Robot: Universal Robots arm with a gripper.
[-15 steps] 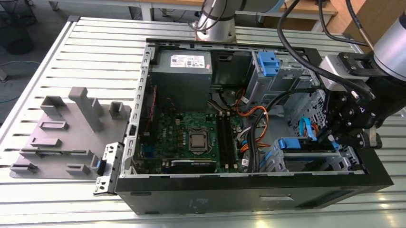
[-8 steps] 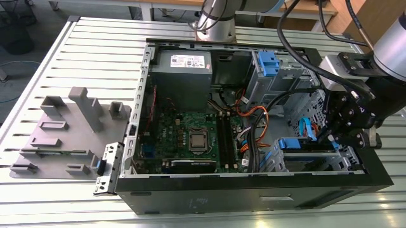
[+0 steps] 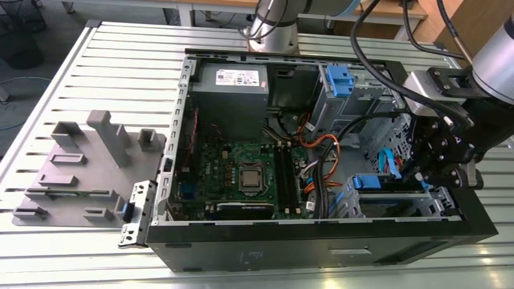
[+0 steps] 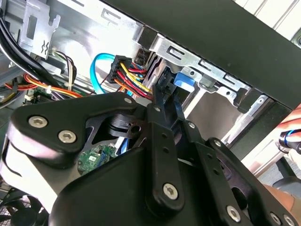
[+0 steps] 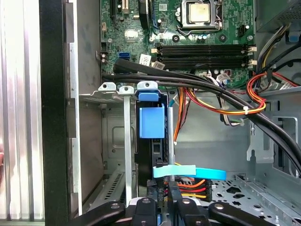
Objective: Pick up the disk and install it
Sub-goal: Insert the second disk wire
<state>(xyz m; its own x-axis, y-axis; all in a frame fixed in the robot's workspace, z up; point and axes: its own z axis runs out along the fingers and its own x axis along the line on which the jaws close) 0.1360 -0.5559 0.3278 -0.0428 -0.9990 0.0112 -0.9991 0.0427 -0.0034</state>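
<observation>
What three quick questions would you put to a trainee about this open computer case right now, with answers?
1. True or false: the silver metal hard drive in its blue plastic carrier lies flat on the green motherboard.
2. The black end effector is nearest to: A) the grey power supply box; B) the silver metal drive bay; C) the grey plastic fixture outside the case.
3. Fill in: the flat cable beside the end effector in the first wrist view is ____.
Key: 1 false, it stands in the drive bay; 2 B; 3 light blue.
</observation>
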